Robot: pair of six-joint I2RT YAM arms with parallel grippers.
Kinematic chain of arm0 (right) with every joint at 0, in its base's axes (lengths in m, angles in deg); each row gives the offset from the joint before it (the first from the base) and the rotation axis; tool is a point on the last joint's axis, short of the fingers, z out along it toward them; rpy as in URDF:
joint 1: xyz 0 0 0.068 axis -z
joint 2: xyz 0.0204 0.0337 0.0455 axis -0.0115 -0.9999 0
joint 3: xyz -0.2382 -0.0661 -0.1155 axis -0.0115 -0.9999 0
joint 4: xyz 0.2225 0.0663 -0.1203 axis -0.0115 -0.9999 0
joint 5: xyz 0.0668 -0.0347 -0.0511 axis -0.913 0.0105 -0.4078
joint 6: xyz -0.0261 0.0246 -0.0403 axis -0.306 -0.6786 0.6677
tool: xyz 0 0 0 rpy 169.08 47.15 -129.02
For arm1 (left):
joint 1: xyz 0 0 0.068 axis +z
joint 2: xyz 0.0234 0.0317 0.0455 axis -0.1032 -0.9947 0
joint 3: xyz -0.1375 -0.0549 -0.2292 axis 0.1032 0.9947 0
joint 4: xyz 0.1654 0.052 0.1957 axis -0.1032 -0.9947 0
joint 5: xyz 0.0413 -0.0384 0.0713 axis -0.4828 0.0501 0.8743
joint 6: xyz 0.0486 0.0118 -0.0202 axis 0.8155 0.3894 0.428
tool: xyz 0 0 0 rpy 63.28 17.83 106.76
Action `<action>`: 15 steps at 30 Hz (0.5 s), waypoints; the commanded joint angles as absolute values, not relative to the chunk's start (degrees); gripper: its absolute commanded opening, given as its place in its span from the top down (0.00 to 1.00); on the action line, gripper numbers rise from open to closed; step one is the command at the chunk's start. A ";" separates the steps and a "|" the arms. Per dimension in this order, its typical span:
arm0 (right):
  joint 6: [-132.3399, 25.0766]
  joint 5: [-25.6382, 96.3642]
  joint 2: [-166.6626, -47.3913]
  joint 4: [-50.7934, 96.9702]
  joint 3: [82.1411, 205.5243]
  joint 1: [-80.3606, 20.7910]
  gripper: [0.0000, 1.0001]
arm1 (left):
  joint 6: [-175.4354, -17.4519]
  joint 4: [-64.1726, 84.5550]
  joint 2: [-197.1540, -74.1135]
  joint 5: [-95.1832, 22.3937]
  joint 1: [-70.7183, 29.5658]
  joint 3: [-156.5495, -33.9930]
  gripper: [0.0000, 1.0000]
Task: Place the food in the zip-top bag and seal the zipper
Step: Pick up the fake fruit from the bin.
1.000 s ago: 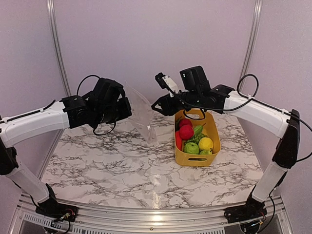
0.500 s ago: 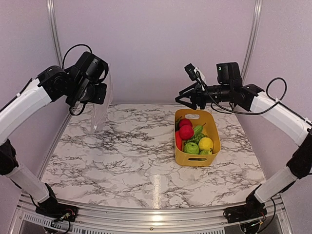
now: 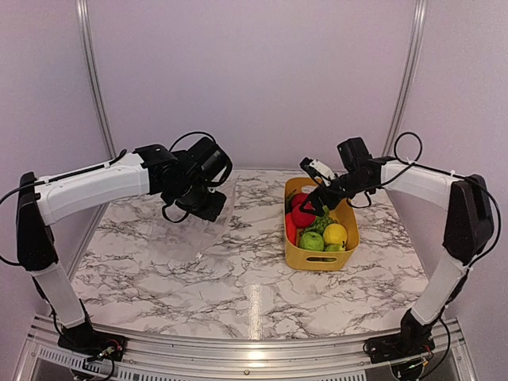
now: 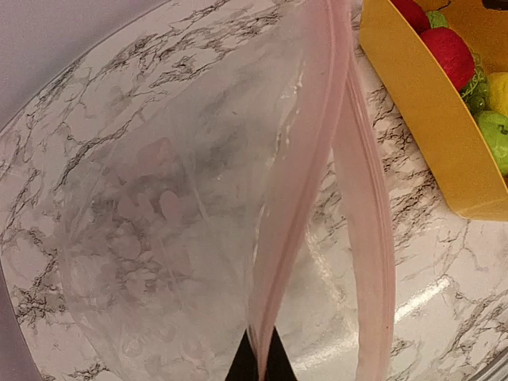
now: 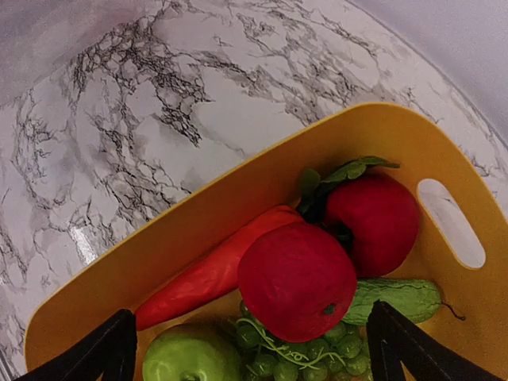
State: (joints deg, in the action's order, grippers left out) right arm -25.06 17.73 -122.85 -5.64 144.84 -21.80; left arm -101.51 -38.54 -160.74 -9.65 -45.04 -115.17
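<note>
The zip-top bag (image 3: pixel 178 232) hangs clear and crinkly over the marble, left of centre. My left gripper (image 3: pixel 211 211) is shut on its mouth edge. In the left wrist view the pinkish zipper (image 4: pixel 305 182) runs up from my pinched fingertips (image 4: pixel 259 361), and the bag (image 4: pixel 159 238) gapes with a second strip (image 4: pixel 369 238) to the right. The food fills the yellow basket (image 3: pixel 321 260): red apple (image 3: pixel 302 214), lemon (image 3: pixel 335 233), green apple (image 3: pixel 312 240). My right gripper (image 3: pixel 309 206) hangs open just above it. Its jaws straddle the red apple (image 5: pixel 298 290), with a long red vegetable (image 5: pixel 210 274) and grapes (image 5: pixel 317 357) beside it.
The basket's handle slot (image 5: pixel 451 222) faces the back wall. Another red fruit (image 5: pixel 373 222), a green cucumber-like piece (image 5: pixel 397 300) and a green apple (image 5: pixel 190 361) crowd the basket. Pale lilac walls enclose the marble table (image 3: pixel 238 286) at back and sides.
My left arm swung down from high at the left and lowered the bag towards the table. My right gripper dropped over the basket and opened wide.
</note>
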 commanded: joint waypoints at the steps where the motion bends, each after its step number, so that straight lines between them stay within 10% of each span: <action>1: -23.52 20.08 -127.67 -8.22 146.96 -19.55 0.04 | -103.12 -32.21 -158.32 -15.08 -45.03 -115.72 1.00; 15: -26.93 15.30 -138.07 -7.52 152.11 -18.42 0.09 | -107.55 -24.01 -153.67 -20.62 -44.97 -108.92 1.00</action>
State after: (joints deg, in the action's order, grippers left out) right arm -25.89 17.44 -136.55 -7.25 149.54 -18.74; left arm -105.73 -27.88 -156.67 -17.92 -45.04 -110.67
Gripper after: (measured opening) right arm 0.914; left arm 0.012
